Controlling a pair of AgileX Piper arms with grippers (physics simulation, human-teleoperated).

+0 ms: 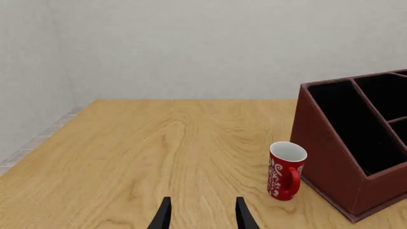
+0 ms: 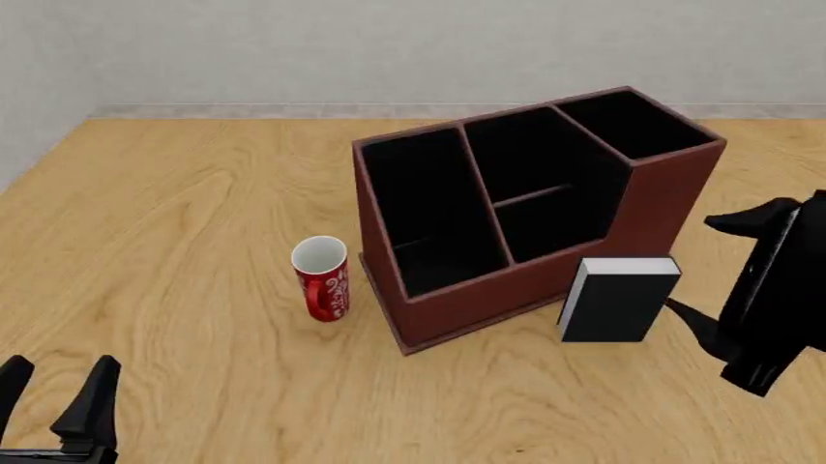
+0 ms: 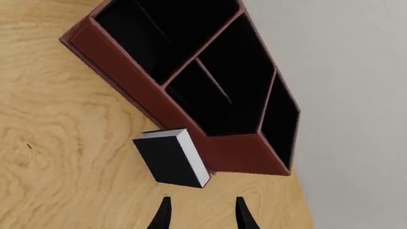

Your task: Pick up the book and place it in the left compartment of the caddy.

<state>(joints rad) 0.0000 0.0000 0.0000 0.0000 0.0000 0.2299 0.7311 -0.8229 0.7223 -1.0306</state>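
The black book (image 2: 617,302) with white page edges stands upright on the table, against the caddy's front wall near its right end; it also shows in the right wrist view as the book (image 3: 170,160). The reddish-brown caddy (image 2: 659,198) has its long left compartment (image 2: 427,208) empty, and the same compartment (image 1: 359,129) appears in the left wrist view. My right gripper (image 2: 691,269) is open, turned sideways just right of the book, apart from it; its fingers (image 3: 164,212) point at the book. My left gripper (image 2: 54,391) is open and empty at the near left, far from the book.
A red-and-white mug (image 2: 321,278) stands just left of the caddy's front corner, also visible as the mug (image 1: 285,170) in the left wrist view. A grey wall (image 2: 387,48) rises behind the table's far edge. Bare wood (image 2: 168,222) lies left of the mug.
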